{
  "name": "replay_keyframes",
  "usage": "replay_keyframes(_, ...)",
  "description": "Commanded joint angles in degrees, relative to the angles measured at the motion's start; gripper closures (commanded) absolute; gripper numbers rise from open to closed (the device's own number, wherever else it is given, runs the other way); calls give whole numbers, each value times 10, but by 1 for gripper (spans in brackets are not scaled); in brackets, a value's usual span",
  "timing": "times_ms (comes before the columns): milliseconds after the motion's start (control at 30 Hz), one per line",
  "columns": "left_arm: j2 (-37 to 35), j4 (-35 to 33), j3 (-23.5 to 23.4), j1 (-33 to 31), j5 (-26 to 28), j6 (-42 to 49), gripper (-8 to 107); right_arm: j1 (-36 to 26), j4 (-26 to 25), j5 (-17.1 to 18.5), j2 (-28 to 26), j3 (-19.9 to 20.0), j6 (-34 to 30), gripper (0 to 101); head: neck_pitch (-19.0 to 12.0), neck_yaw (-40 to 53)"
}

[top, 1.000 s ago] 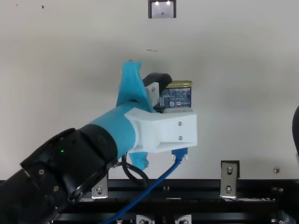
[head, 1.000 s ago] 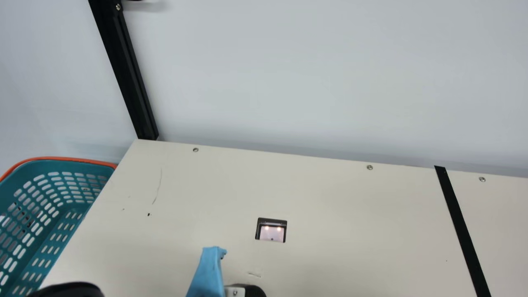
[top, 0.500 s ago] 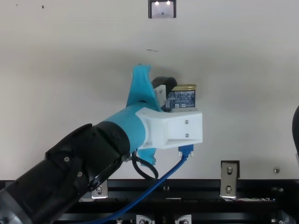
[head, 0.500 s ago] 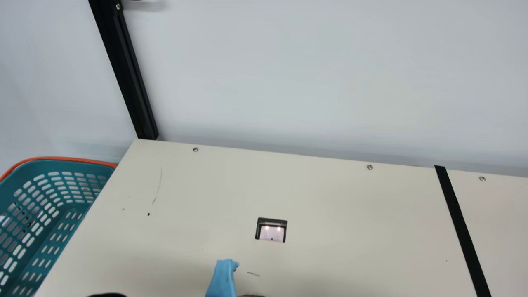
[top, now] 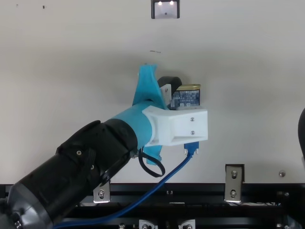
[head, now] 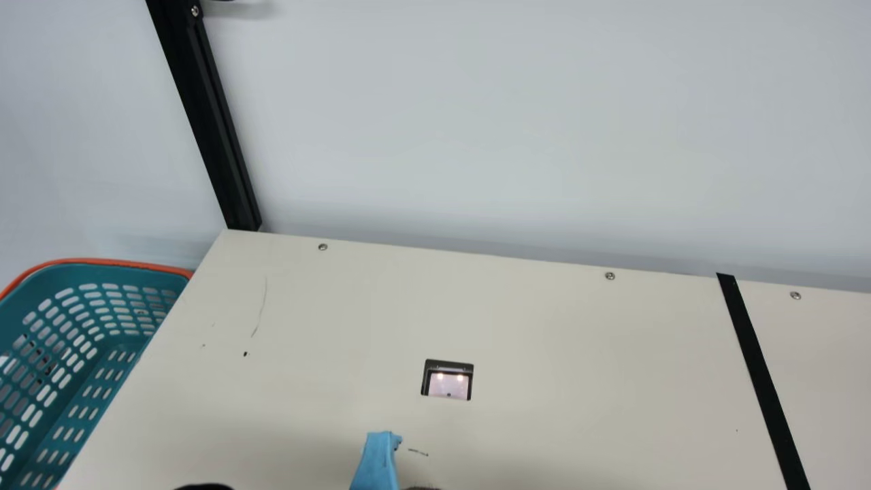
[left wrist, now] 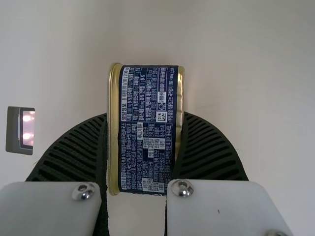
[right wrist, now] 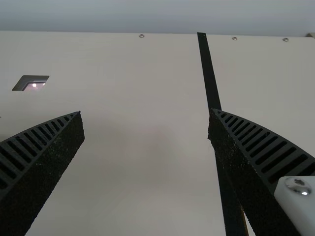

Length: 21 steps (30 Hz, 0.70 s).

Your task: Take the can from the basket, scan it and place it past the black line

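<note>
- We have the left gripper (left wrist: 145, 114) closed on the dark-blue can (left wrist: 147, 128), its ribbed pads against the gold-rimmed ends.
- We hold the can with a finely printed side toward the wrist camera; whether it touches the table we can't tell.
- Scanning looks like the step in hand. We'd do well to carry the can over the lit scanner (head: 448, 384), turn its barcode face to the window, and pause there level and near, without knocking the frame.
- Our squeeze should stay firm yet even, since slick metal ends could let the can pivot.
- Our left forearm (top: 78, 152) slants in from the top view's lower left, the wrist ahead of it above the near part of the table.
- Our right gripper (right wrist: 145, 112) is spread wide and holds nothing, one finger overlapping the black line (head: 759, 367) in its wrist view.
- The teal basket (head: 102, 272) sits at the table's left end.
</note>
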Motion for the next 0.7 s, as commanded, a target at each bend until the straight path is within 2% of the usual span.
replay_keyframes(0,2,2,1,1,-2,1,89,0,0,0,0,0,0,0,-21,-1)
replay_keyframes(400,12,3,5,2,-12,2,89,0,0,0,0,0,0,0,-21,-1)
replay_keyframes(467,12,3,4,1,-14,2,38,0,0,0,0,0,0,0,-21,-1)
replay_keyframes(500,12,3,4,1,-14,2,27,0,0,0,0,0,0,0,-21,-1)
replay_keyframes(567,12,3,4,1,-10,2,9,0,0,0,0,0,0,0,-21,-1)
replay_keyframes(667,13,3,5,1,-10,2,9,0,0,0,0,0,0,0,-21,-1)
